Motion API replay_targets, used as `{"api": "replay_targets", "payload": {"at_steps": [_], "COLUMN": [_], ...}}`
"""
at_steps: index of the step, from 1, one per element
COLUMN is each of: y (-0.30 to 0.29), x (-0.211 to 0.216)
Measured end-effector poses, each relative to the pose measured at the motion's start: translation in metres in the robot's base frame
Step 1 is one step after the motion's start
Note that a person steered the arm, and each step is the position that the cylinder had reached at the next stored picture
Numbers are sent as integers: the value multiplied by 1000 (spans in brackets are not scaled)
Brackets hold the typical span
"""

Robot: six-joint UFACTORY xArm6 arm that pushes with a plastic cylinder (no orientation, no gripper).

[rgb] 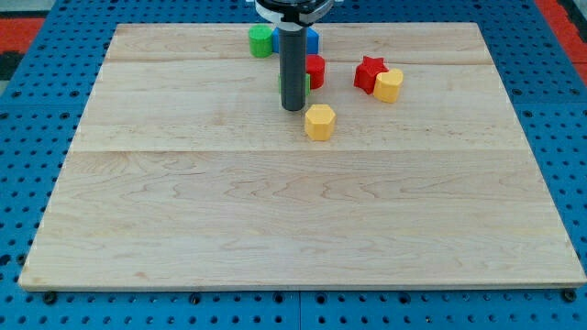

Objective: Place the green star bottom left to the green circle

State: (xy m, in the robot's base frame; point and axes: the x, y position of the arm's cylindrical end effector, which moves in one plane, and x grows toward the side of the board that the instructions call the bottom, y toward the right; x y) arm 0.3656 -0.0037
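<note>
The blocks crowd the wooden board (183, 229) near the view's top: green circle (261, 40), blue block (312, 39), red block (315, 69), red star (369, 73), yellow blocks (389, 85) (319, 121). The view's lower half lies open.

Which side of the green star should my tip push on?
Probably its lower-right side, pushing toward the view's left. The green star, mostly hidden behind my tip, sits right of and below the green circle, and the red block crowds its right edge.
</note>
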Motion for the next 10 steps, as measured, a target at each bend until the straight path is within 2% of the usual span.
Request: {"api": "replay_targets", "payload": {"at_steps": [4, 5, 6, 7, 8, 9, 10], "y": [-3, 61, 46, -4, 5, -30, -42], "x": [1, 1, -17, -48, -20, -20, -57]}}
